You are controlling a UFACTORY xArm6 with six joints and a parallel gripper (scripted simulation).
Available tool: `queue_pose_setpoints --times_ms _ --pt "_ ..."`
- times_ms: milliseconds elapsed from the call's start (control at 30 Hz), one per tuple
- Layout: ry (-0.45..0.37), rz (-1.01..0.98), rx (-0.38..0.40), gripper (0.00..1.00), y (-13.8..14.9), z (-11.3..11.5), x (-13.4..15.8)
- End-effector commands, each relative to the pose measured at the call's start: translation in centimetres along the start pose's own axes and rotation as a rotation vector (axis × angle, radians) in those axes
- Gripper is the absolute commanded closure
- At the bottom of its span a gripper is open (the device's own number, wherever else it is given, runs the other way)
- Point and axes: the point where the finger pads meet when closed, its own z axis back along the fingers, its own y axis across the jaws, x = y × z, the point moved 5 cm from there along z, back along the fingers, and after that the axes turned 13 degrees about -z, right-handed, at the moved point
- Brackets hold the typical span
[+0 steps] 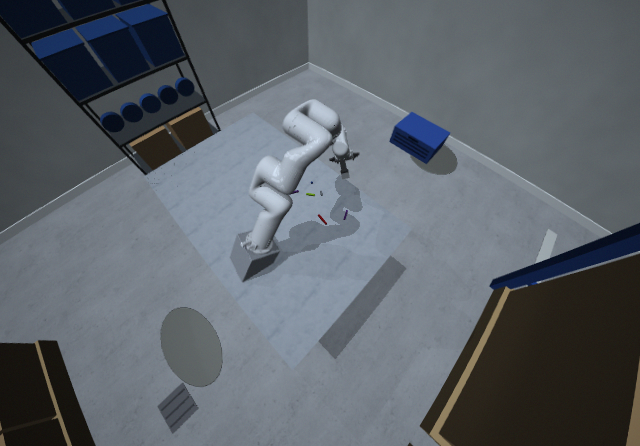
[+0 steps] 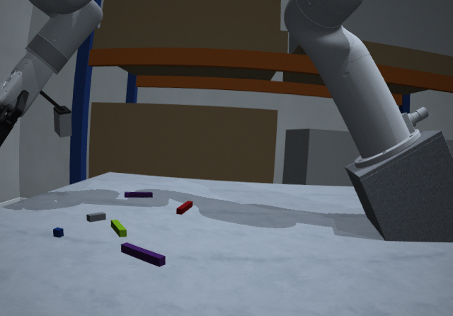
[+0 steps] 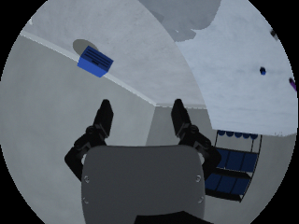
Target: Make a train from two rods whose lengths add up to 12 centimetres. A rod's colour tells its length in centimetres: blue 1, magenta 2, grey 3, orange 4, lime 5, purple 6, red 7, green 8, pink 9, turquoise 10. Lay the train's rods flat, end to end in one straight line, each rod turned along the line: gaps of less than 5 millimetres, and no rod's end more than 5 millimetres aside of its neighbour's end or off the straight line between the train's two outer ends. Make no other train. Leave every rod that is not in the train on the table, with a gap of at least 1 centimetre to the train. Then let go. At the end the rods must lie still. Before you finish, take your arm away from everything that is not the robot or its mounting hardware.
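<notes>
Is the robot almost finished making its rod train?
No, nothing is built yet. All six rods lie apart on the table: two purple rods, a red rod, a lime rod, a grey rod and a blue rod. The gripper is open, empty and up off the table. Left: lay two rods totalling 12 end to end, perhaps both purple, then let go.

My arm (image 1: 289,164) was glossy white, built of thick rounded tubular links with bulbous joints. Its round flanged foot was bolted onto a dark grey speckled pedestal block (image 2: 420,210), with a small cylindrical connector beside the flange. My gripper (image 3: 141,105) had a grey body and two black fingers.
</notes>
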Motion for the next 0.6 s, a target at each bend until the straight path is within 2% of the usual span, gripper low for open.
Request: queue_pose_setpoints --times_ms 0,33,67,200,233,333,367,433,467,567 --pt "0.120 -0.050 0.019 0.00 3.6 -0.9 -0.7" --pt "0.120 -0.050 0.019 0.00 3.6 -0.9 -0.7" --pt "0.173 -0.065 0.033 0.00 5.4 -1.0 -1.2" --pt "0.180 -0.067 0.035 0.00 5.6 -1.0 -1.2" --pt "0.238 -0.081 0.051 0.00 7.6 -1.0 -1.7" --pt "0.238 -0.081 0.051 0.00 7.6 -1.0 -1.7" --pt "0.293 -0.090 0.065 0.00 9.4 -0.8 -2.2" --pt "0.293 -0.090 0.065 0.00 9.4 -0.8 -2.2" --pt "0.344 -0.097 0.078 0.00 11.1 -0.6 -2.6" --pt "0.390 -0.101 0.090 0.00 12.6 -0.3 -3.0"
